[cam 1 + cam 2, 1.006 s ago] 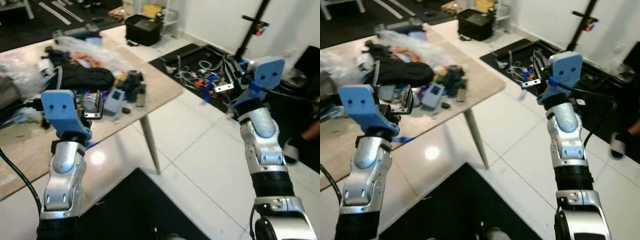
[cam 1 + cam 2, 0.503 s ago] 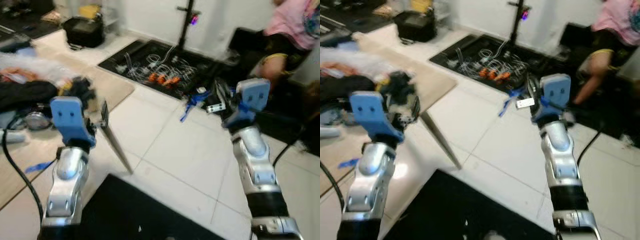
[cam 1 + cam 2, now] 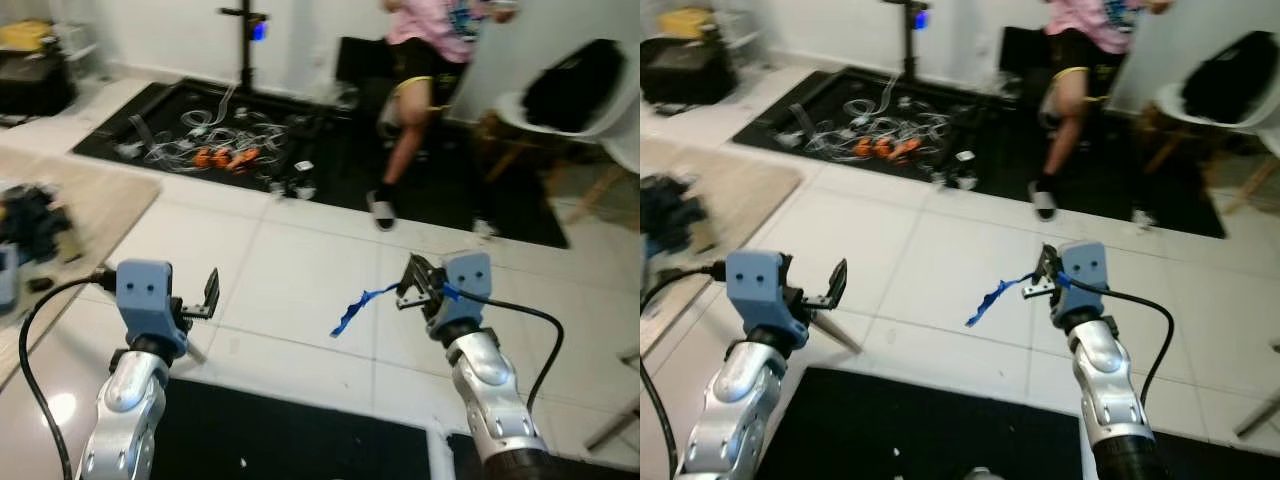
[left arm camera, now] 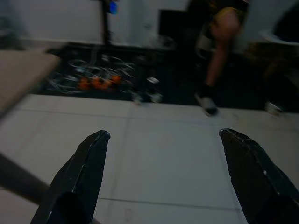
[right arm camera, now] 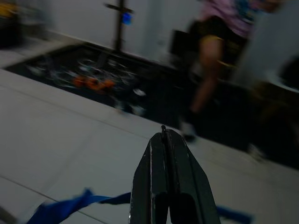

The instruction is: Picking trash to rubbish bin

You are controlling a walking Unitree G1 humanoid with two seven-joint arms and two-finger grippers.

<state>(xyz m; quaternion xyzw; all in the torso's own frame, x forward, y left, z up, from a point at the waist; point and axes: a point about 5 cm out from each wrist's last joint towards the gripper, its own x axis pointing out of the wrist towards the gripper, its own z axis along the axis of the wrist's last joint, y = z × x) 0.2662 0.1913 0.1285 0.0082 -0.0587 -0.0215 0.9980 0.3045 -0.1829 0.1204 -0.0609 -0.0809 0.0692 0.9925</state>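
Right eye view has the right end effector raised in front of the robot over the white tiled floor, its two black fingers pressed fully together on one end of a blue strip of trash, which trails away from the tips toward the robot's left and hangs free in the air, touching nothing else. In the right wrist view the fingers meet with no gap, and the same blue strip shows crumpled and twisted beneath them. By its look it is a thin ribbon of tape or film: very light, limp, with no stiffness of its own, so it will likely swing and flutter as the robot walks and could wrap or cling to the fingers, especially if one face is sticky. It is not fragile, and a firm pinch costs nothing; the hold at the very end seems adequate, though a grip nearer the middle would leave less tail to swing. On release it may not drop cleanly and might need a shake. The left end effector is held up at similar height with its fingers spread wide and nothing between them. Ahead lies a black mat strewn with white cables, a person sits beyond, and a corner of the wooden table sits at the robot's left; I cannot make out a rubbish bin.
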